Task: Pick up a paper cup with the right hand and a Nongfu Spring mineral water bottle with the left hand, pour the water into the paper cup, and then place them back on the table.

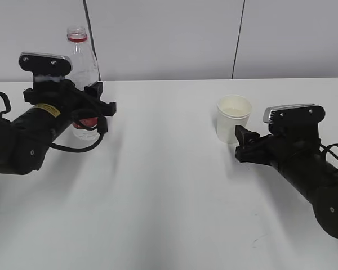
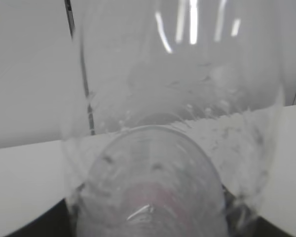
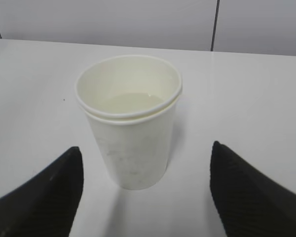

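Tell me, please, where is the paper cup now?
The paper cup stands upright on the table, right of centre in the exterior view, just ahead of the open right hand, untouched.

Both arms are matte black with rounded, bulky housings. The left hand [image 1: 89, 97] carries a small yellow label on its forearm, a silver-grey plate with dark screw heads on top, and a thin black cable looping beneath. The right hand [image 1: 243, 140] wears a similar silver-grey plate — black cables curl at its far right. Its fingers [image 3: 246, 190] are black, finely ribbed wedges
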